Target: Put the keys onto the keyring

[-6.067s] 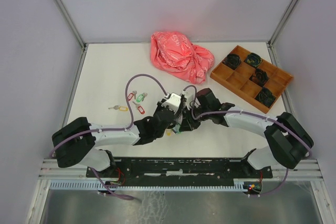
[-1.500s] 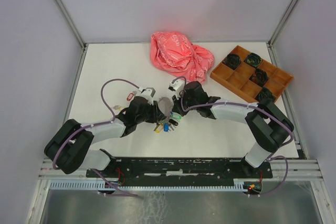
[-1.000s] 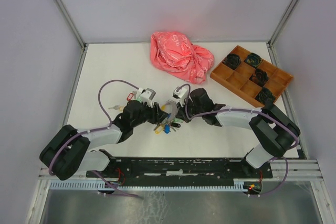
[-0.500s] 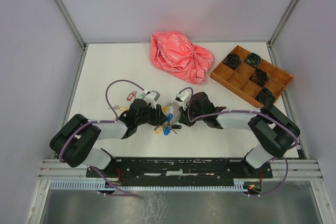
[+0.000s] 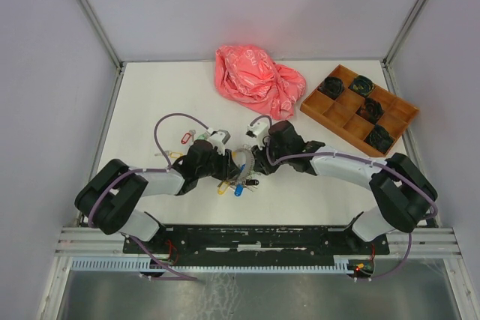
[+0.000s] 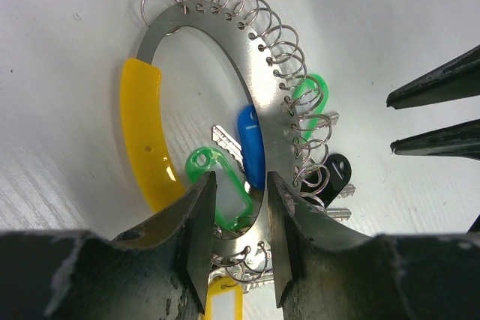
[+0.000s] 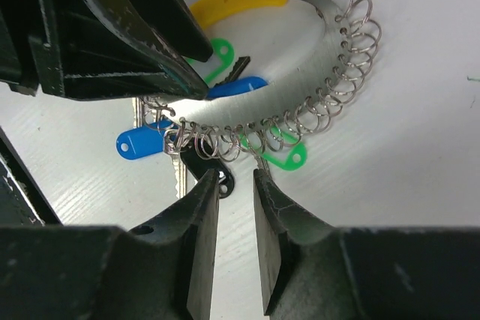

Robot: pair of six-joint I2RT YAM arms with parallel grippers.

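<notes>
The keyring [image 6: 238,50] is a flat silver band with a yellow part and many small loops. It also shows in the top view [image 5: 241,158] and the right wrist view [image 7: 300,88]. My left gripper [image 6: 236,207] is shut on its near band. Keys with blue [image 6: 250,144], green [image 6: 217,185], black [image 6: 334,174] and yellow tags hang from it. My right gripper [image 7: 236,177] is slightly open and empty, its tips just short of the loops and the black tag [image 7: 217,174]. Loose keys with red [image 5: 184,139] and yellow [image 5: 175,156] tags lie behind the left arm.
A crumpled pink plastic bag [image 5: 259,80] lies at the back middle. A wooden compartment tray [image 5: 339,115] with dark objects stands at the back right. The left arm's purple cable [image 5: 172,118] loops over the loose keys.
Both grippers are still near the table's middle with the ring between them. In the last half second the right wrist has shifted slightly back; the left still holds the ring.
</notes>
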